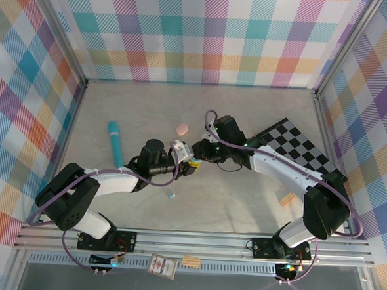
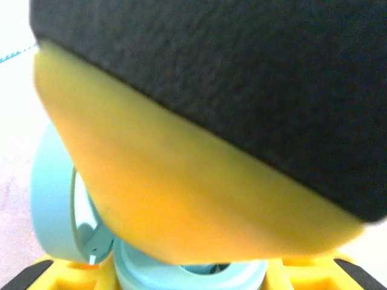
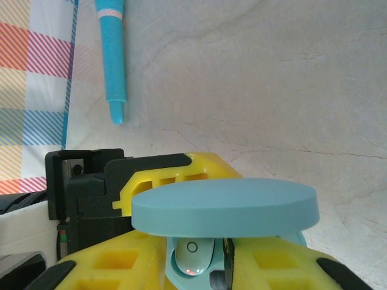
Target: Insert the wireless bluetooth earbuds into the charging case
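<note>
Your left gripper (image 1: pixel 179 156) was clamped narrowly on the pale teal, pebble-shaped plastic charging case (image 3: pixel 225 206), which sat between its yellow fingers with the hinged lid standing open above the base. Your right gripper (image 3: pixel 201 260) met it head-on, fingertips down inside the open case under the lid. A small white plastic earbud (image 3: pixel 192 257) lay in the case's well, directly between those two yellow fingers (image 3: pixel 121 263). The jaws stood narrow around it, but I could not tell whether the pads were pressing on the earbud or just beside it. From your left wrist camera, one black-and-yellow finger (image 2: pixel 181 199) of the right gripper loomed blurred just above the case, with the lid tilted up to its left. A tiny teal nub (image 1: pixel 171 194) lay on the grey table (image 1: pixel 242 214), apart from the left gripper on the side towards the arm bases. A pale pink oval case (image 1: pixel 182 128) rested near both grippers on their far side. The long teal-blue plastic cylinder (image 3: pixel 111 54) lay well beyond the right gripper's fingertips, out past the left gripper. The black-and-white checkerboard sheet (image 1: pixel 292 148) lay behind the right gripper, alongside its forearm.
</note>
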`<state>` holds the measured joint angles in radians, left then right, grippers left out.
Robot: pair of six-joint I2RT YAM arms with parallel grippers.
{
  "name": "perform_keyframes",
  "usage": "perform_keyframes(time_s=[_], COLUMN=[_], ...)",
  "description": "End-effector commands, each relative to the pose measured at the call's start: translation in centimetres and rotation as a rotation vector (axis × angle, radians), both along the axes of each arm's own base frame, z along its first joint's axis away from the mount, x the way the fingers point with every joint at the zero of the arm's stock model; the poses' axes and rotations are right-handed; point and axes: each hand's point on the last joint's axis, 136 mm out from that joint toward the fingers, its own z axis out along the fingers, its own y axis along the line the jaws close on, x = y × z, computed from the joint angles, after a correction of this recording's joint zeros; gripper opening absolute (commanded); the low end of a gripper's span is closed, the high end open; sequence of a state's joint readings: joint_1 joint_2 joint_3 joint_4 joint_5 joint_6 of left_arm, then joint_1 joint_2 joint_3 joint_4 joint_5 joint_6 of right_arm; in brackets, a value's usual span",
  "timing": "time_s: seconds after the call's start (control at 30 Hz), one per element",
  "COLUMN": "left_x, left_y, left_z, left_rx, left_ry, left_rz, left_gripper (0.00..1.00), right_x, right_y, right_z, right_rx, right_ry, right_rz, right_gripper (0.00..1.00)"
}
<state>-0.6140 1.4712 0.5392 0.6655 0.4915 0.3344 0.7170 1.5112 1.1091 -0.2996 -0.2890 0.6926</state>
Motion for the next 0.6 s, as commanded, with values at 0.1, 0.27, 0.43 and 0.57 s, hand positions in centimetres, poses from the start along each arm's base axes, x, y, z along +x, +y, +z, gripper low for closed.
perform_keyframes(time_s=[0.1,0.27,0.43,0.57], left_x=[-0.1,0.3,1.4,2.8], left_y=[-0.1,0.8,2.6,4.5], left_z=[1.4,1.7,2.2,2.6], left_rx=[-0.054,-0.087,-0.125,-0.172], left_ry=[-0.059,-0.057,-0.05,-0.025], left_rz=[0.004,0.035,0.085,0.127], left_gripper=[0.32,0.32,0.32,0.32], right_x=[-1.0,-2.2,-3.9,-5.5], right_y=[-0.6,-2.5,-3.8,-3.7], right_z=[2.8,4.3,5.0,4.0], right_rx=[0.045,0.06,0.099,0.056], right_ry=[-0.067,-0.159,-0.278,-0.376], right_rz=[0.008,-0.003,0.041,0.153], right_gripper=[0.43,0.53,0.58,0.6])
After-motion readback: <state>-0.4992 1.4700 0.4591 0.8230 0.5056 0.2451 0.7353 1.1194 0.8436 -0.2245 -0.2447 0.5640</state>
